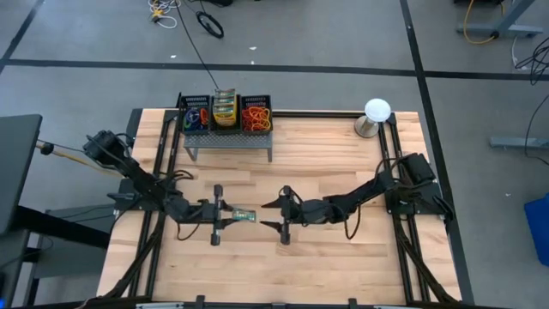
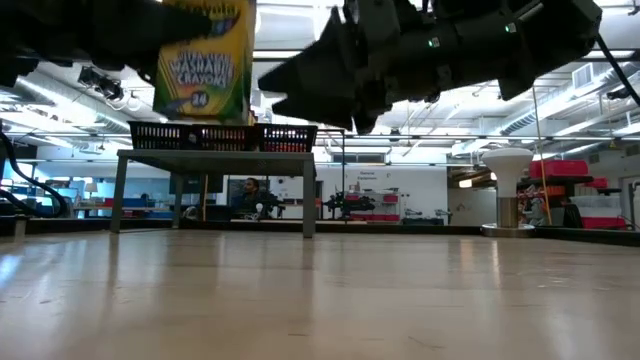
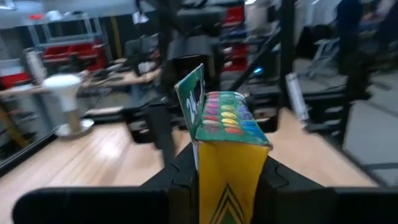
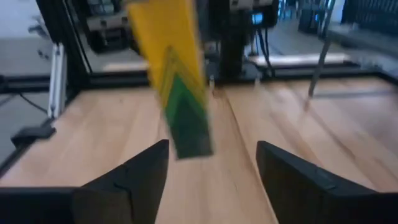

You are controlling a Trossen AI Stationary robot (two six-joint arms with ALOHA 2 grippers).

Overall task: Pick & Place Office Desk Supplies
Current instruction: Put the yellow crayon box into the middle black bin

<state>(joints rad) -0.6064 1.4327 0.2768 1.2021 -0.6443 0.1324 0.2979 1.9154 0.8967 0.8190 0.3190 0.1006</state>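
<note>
A yellow-and-green crayon box hangs above the middle of the table, upright, with its lid flap open at the top. My left gripper is shut on it and comes in level from the table's left. My right gripper faces it from the right, open. Its two fingers stand just short of the box's narrow side and touch nothing. The low view shows the box well above the tabletop. My left gripper pinches the crayon box's upper to middle part between its two fingers, one on each wide face. The fingers lie level and point toward the table's right. The box stands upright in the hold, clear of the table.
A low grey rack at the far edge carries three black baskets: coloured rubber bands, crayon boxes and red and orange bands. A white ball on a metal base stands at the far right. Bare wood lies near the front edge.
</note>
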